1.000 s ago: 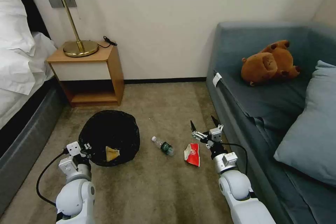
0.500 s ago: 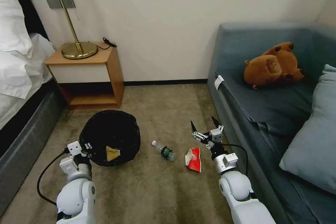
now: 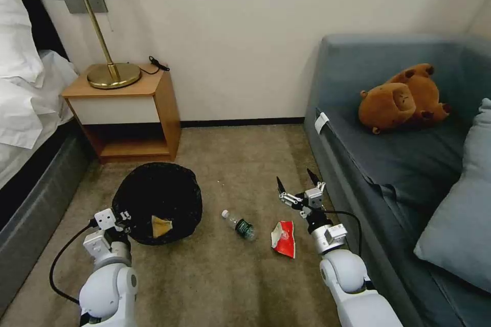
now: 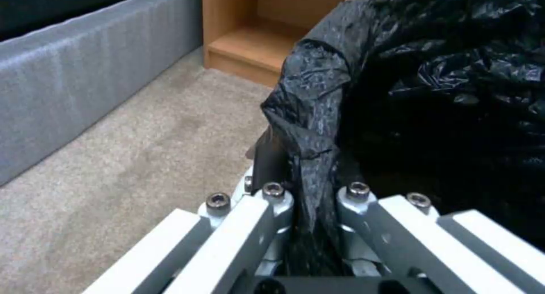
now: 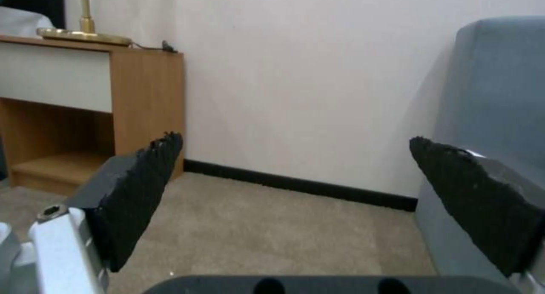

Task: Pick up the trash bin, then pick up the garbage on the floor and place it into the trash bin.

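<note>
The trash bin (image 3: 157,199), covered by its crinkled black bag, hangs at the left over the floor (image 3: 230,276). My left gripper (image 3: 121,217) is shut on its near rim; the left wrist view shows the bag (image 4: 309,158) pinched between the jaws. A tan crumpled paper piece (image 3: 161,226) lies inside the bin. On the carpet lie a small clear bottle with a green label (image 3: 239,225) and a red-and-white packet (image 3: 284,238). My right gripper (image 3: 296,183) is open, held up just beyond and right of the packet, with nothing between its fingers (image 5: 136,192).
A grey sofa (image 3: 388,163) with a brown plush toy (image 3: 403,98) and a cushion (image 3: 460,214) runs along the right. A wooden nightstand (image 3: 128,112) with a brass lamp (image 3: 105,69) stands at the back left, beside a bed (image 3: 30,127).
The whole picture has shifted a little, so the camera has moved. Both grippers keep their poses, the left still gripping the bin rim, the right still open.
</note>
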Tool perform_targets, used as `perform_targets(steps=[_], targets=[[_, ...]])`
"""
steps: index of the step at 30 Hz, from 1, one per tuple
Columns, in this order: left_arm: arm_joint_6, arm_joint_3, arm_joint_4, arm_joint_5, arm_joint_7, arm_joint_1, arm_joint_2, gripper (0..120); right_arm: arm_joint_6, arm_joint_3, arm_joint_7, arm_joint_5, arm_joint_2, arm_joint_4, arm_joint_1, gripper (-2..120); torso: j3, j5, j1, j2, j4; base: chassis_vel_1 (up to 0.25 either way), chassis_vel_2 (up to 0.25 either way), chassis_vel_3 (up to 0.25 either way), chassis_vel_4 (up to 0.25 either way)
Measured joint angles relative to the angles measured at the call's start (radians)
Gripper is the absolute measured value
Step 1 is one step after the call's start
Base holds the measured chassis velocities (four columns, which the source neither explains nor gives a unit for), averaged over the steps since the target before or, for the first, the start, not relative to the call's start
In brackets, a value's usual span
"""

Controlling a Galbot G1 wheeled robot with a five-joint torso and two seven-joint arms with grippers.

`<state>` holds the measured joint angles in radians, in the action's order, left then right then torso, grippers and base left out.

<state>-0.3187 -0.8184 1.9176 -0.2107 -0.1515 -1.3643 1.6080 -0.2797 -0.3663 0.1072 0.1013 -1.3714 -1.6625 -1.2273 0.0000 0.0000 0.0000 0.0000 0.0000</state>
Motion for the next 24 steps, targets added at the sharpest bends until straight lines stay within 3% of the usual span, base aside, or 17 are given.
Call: perform_targets(steps=[12,16,18,20,21,24], targets=[[0.001,0.002,0.004,-0.001,0.001,-0.002,0.000,3,0.005,0.068,-0.020,0.013,0.045,-0.010,0.059,100,0.000,0.0000,0.000,0.000,0.0000,0.000,0.000,0.000,0.000],[0.001,0.003,0.004,-0.001,0.002,-0.004,0.000,3,0.050,0.130,-0.065,0.015,0.063,-0.003,0.110,100,0.000,0.0000,0.000,0.000,0.0000,0.000,0.000,0.000,0.000],[0.001,0.002,0.001,-0.001,0.002,-0.004,0.000,3,0.085,0.149,-0.098,0.016,0.067,0.007,0.126,100,0.000,0.0000,0.000,0.000,0.0001,0.000,0.000,0.000,0.000],[0.001,0.004,-0.005,0.000,0.002,-0.005,0.000,3,0.196,0.181,-0.162,0.052,0.074,0.023,0.155,100,0.000,0.0000,0.000,0.000,0.0002,0.000,0.000,0.000,0.000],[0.001,0.004,-0.005,0.000,0.002,-0.005,0.000,3,0.196,0.181,-0.162,0.052,0.074,0.023,0.155,100,0.000,0.0000,0.000,0.000,0.0002,0.000,0.000,0.000,0.000],[-0.003,0.011,-0.011,0.003,0.003,0.006,0.000,3,0.332,0.220,-0.244,0.121,0.081,0.047,0.183,100,0.000,0.0000,0.000,0.000,0.0000,0.000,0.000,0.000,0.000]])
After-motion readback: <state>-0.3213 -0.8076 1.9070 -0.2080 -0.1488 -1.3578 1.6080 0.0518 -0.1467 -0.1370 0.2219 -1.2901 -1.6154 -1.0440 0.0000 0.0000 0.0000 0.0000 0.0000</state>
